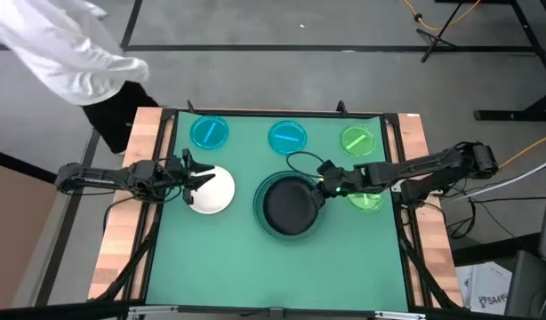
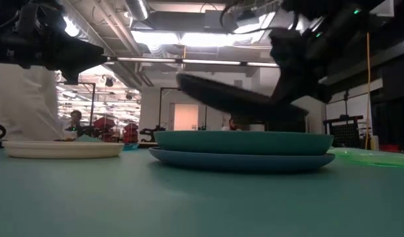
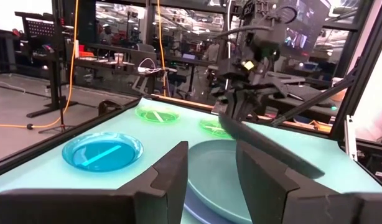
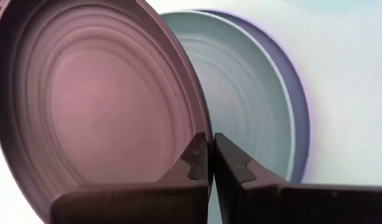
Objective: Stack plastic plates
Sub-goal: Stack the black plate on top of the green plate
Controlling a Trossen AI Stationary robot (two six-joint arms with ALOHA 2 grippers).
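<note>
**Q:** High view status: where were the plates and both tools?

**A:** The right tool point(image 1: 324, 184) gripped the right rim of the black plate point(image 1: 288, 204), fingers pinched narrow on its edge. The plate sat tilted above the teal-green plate point(image 1: 262, 191), which was nested on the pale blue plate point(image 2: 189, 159) at the centre of the green worktop point(image 1: 220, 258).

**Q:** Was the black plate in contact with the stack?

**A:** In the low view, its held right side sat just above the teal-green plate's rim and its left edge was raised clear. Actual contact could not be determined.

**Q:** Left arm?

**A:** The left tool point(image 1: 195, 180) was positioned at the left edge of the white plate point(image 1: 215, 190), which lay flat on the worktop, left of the stack. Its fingers point(image 3: 172, 177) stood narrowly apart, holding nothing.

**Q:** Remaining plates?

**A:** Two cyan plates point(image 1: 209, 132) point(image 1: 287, 137) and one green plate point(image 1: 357, 140) lay along the far side. A second green plate point(image 1: 367, 200) lay right of the stack, partly under the right arm. A person in white point(image 1: 68, 53) stood beyond the far-left corner.
</note>
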